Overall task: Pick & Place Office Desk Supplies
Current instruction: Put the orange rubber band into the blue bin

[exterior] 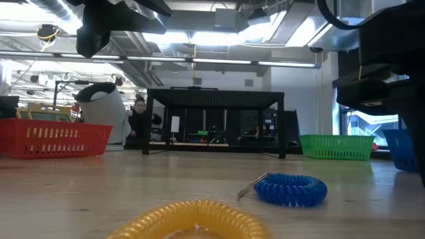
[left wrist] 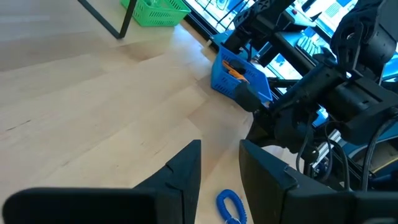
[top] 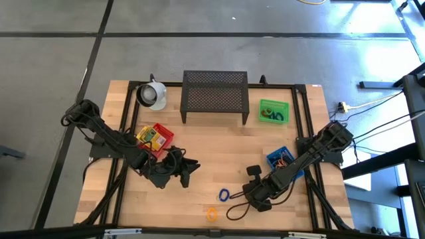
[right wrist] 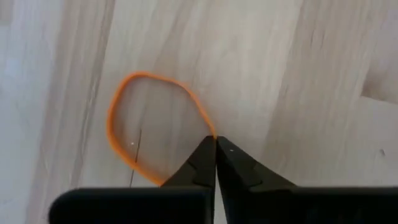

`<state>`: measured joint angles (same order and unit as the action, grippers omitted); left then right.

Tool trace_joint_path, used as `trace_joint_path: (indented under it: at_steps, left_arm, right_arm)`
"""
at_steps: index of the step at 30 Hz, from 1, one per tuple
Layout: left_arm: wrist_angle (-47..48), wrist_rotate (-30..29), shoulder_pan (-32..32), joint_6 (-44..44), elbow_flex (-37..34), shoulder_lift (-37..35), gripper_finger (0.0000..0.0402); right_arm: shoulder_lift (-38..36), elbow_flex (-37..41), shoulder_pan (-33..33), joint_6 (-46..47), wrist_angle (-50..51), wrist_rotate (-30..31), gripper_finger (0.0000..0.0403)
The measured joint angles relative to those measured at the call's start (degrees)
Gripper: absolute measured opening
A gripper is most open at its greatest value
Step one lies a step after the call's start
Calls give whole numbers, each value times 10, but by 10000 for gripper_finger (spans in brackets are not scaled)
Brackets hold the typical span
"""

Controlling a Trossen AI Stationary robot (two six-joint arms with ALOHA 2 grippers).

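- The right gripper (right wrist: 216, 144) is low over the light wooden table (top: 212, 143), near its front edge. Its two dark fingers are pressed together, tip against tip, and they rest beside the edge of the thin orange rubber loop (right wrist: 149, 124), not holding it.
- This orange loop seems to lie flat on the wood, so I judge it is neither gripped nor lifted.
- In the high view the right gripper (top: 250, 197) is just beside the small blue coiled loop (top: 224, 194), which lies on the table untouched. A yellow coiled loop (top: 211, 214) lies nearer the front edge.
- The left gripper (top: 188, 171) waits over the middle of the table, near the red plastic bin (top: 165, 136). Its fingers stand a little apart and hold nothing.
- The blue plastic bin (top: 275, 156) lies beside the right arm and already has some small things in it. The green plastic bin (top: 273, 111) stands farther back, beside the black mesh shelf (top: 215, 95).
- The step in hand, I think, is the pick of the orange loop.
- The next move asks for the fingers to open and close on the loop, then for a straight lift with the fingers kept tight, because such a thin loop can slip out. Then it must be carried to a bin; which bin, I cannot tell.
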<state>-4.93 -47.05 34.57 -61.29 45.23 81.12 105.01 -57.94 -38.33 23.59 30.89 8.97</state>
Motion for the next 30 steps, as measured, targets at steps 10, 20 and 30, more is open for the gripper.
trace_joint_path:
  at_steps: [10, 20, 30]
  left_arm:
    - [4, 0, 0, 4, 0, 0, 102]
    - [4, 0, 0, 6, 0, 0, 102]
    - [5, -48, -2, 17, 0, 0, 102]
  right_arm:
    - [-23, 5, 1, 62, -7, 14, 5]
    - [-119, 4, 4, 110, -50, 169, 3]
    - [-241, 3, 5, -21, -303, 328, 3]
